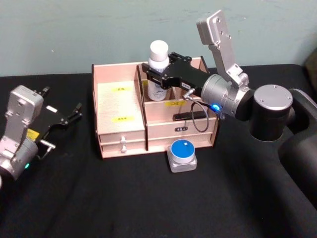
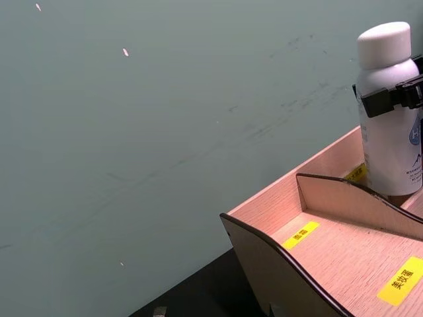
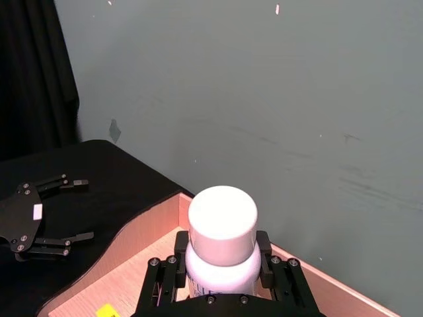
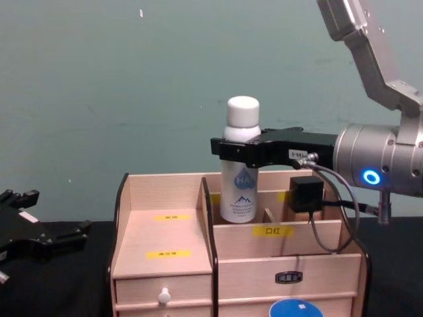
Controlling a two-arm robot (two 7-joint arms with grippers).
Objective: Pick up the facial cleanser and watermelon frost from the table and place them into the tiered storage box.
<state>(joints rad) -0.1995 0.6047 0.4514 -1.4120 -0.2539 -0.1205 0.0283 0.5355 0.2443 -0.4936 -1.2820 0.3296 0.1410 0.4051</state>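
Observation:
The facial cleanser (image 1: 158,53), a white bottle with a white cap, is held upright over a back compartment of the tiered storage box (image 1: 121,104). My right gripper (image 1: 157,70) reaches in from the right and is shut on the bottle just below its cap; the right wrist view has its black fingers (image 3: 173,264) hugging both sides of the facial cleanser (image 3: 221,221). The watermelon frost (image 1: 183,151), a small grey case with a round blue lid, lies on the table in front of the box. My left gripper (image 1: 63,101) rests open at the far left, apart from everything.
The storage box (image 4: 165,244) has a wide stepped left bay with yellow labels, small front drawers with white knobs, and right compartments behind my black right wrist camera. Black cloth covers the table (image 1: 124,198). A teal wall stands close behind the box.

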